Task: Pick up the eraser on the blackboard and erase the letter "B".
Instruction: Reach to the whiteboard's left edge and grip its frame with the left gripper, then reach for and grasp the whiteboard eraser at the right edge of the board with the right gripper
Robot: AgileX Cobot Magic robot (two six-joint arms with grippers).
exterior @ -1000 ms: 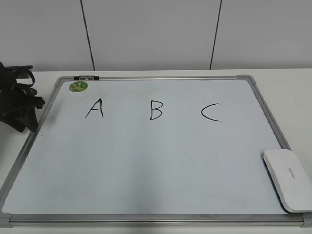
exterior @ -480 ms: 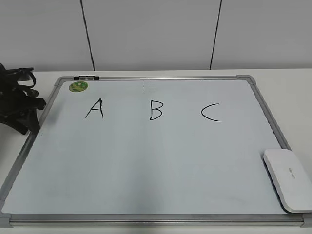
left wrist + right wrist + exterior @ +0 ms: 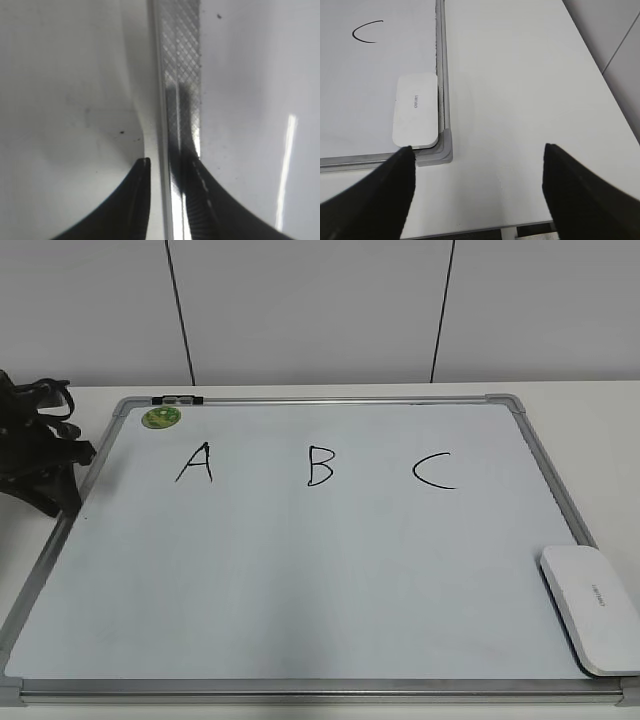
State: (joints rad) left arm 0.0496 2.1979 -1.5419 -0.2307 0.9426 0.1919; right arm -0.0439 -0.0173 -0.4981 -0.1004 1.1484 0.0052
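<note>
My left gripper straddles the whiteboard's grey aluminium frame, probably to steady it, while my right gripper hangs spread wide above the table beside the white plastic eraser.

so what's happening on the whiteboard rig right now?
Nothing is being erased yet. The eraser lies untouched in the near right corner of the blackboard, and the letter "B" is intact. The right gripper hangs open above the table beside that corner. The left gripper sits at the board's left frame, its fingers straddling the rail.
</note>
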